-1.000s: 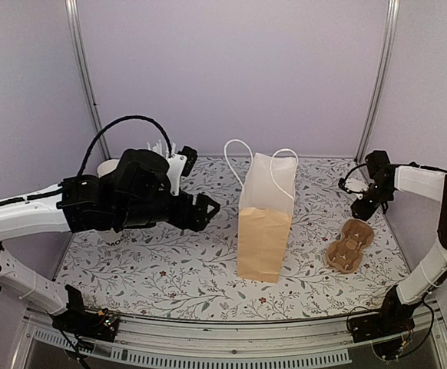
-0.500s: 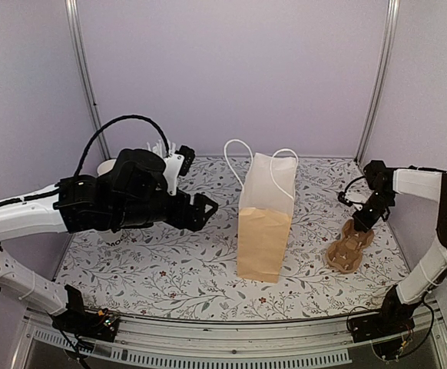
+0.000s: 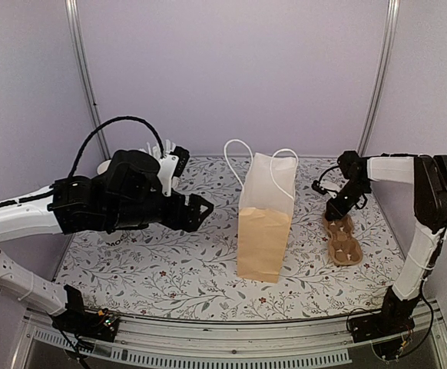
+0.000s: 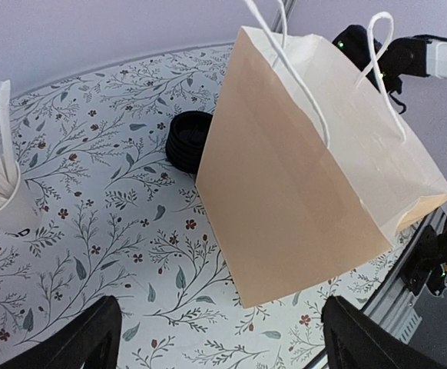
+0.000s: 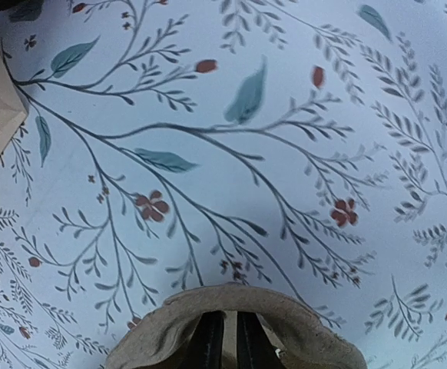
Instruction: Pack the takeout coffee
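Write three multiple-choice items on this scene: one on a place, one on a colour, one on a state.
1. The cup carrier lies:
A. inside the paper bag
B. beside the bag, to its right
C. on top of the bag

2. The carrier is:
A. white
B. black
C. brown

3. The right gripper is:
A. wide open above the bag
B. open, touching nothing
C. nearly shut, inside the carrier's hollow

Key:
1 B, the top view shows the carrier flat on the tabletop right of the upright bag.
2 C, it is plain brown pulp.
3 C, the wrist view shows its fingers close together inside the hollow.
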